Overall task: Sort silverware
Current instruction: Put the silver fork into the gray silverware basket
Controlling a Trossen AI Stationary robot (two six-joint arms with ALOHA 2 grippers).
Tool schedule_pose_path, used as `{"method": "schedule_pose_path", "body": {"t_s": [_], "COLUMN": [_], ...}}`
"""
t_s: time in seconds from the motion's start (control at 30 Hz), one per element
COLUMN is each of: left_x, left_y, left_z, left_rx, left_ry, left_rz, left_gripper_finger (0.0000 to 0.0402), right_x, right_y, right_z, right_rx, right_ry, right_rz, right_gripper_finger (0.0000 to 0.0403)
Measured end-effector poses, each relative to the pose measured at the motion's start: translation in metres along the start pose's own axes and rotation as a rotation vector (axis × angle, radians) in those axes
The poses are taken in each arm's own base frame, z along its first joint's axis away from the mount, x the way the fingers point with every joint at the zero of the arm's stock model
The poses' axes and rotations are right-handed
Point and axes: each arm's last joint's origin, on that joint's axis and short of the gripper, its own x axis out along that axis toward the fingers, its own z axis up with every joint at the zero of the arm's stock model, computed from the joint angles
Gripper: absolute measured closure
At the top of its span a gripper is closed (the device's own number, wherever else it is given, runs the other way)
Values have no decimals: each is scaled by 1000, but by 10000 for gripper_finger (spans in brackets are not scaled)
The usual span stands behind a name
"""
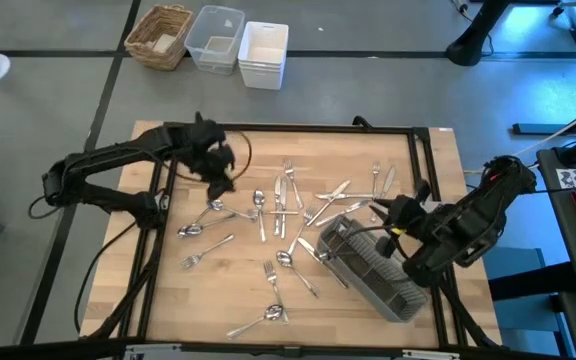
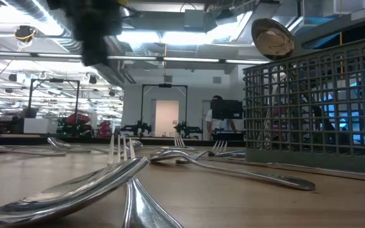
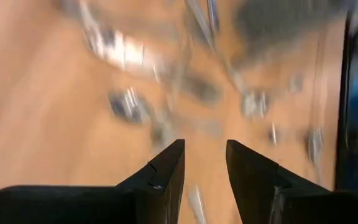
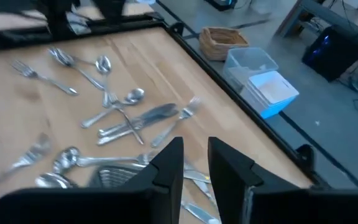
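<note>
Scattered silverware [image 1: 268,215] lies across the wooden table [image 1: 188,300]; nearest the front edge are a fork and spoon [image 1: 268,312]. Toward the right stands the grey cutlery caddy [image 1: 373,268], one spoon [image 2: 272,39] upright inside it. The right gripper [image 1: 396,212] hovers at the caddy's far end, fingers slightly parted, empty. Farther back at the left, the left gripper [image 1: 220,183] hangs above the spoons, fingers parted, empty.

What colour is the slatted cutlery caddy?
Grey; the cutlery caddy shows best in the high view.
</note>
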Motion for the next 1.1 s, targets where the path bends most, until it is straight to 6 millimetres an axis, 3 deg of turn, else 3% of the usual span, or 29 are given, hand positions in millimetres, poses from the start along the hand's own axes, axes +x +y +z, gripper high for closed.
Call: {"method": "schedule_pose_path", "body": {"t_s": [0.17, 0.3, 0.57, 0.87, 1.1], "left_x": [6, 10, 18, 55, 78], "left_y": [-22, -39, -70, -83, -87], "left_z": [-25, -38, -52, -90, -117], "left_rx": [-79, -79, 50, -119, -156], "left_ry": [250, 340, 336, 369, 370], "left_rz": [11, 83, 202, 209, 183], "left_gripper_finger": [290, 290, 290, 290, 290], "right_x": [10, 16, 17, 14, 12], "right_y": [-9, -14, -21, -26, -30], "right_z": [6, 9, 12, 12, 13], "right_rx": [-38, -86, -144, -170, -183], "right_ry": [67, 82, 107, 104, 105], "right_rz": [-18, -34, -25, -17, -4], "right_gripper_finger": [326, 326, 326, 326, 327]}}
